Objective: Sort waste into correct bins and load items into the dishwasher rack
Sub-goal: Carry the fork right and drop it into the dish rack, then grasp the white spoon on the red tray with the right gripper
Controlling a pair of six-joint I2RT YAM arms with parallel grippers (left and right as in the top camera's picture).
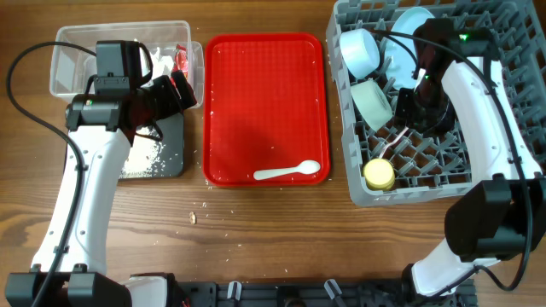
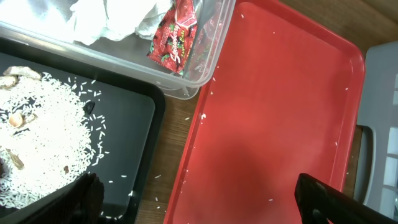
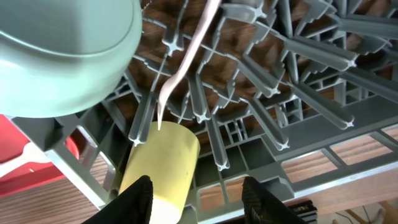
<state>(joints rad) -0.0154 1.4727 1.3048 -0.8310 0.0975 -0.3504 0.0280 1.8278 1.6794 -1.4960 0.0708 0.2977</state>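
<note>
The clear tub (image 1: 68, 51) at the back left holds white tissue (image 2: 112, 18) and the red wrapper (image 2: 174, 37). The black tray (image 1: 166, 158) in front of it holds rice and brown scraps (image 2: 43, 137). My left gripper (image 1: 183, 89) is open and empty, and hovers over the gap between the black tray and the red tray (image 2: 199, 205). The grey dishwasher rack (image 1: 512, 128) holds two bowls (image 1: 360, 49) (image 1: 373, 101), the blue plate (image 1: 409, 43), the yellow cup (image 1: 380, 175) and a white fork (image 3: 186, 56). My right gripper (image 3: 199, 202) is open and empty inside the rack, behind and to the right of the cup (image 3: 165, 155).
A flat red tray (image 1: 264, 111) lies between the bins and the rack, with a white spoon (image 1: 287, 172) near its front edge and scattered rice grains. Loose crumbs (image 1: 194, 217) lie on the wooden table in front of the trays.
</note>
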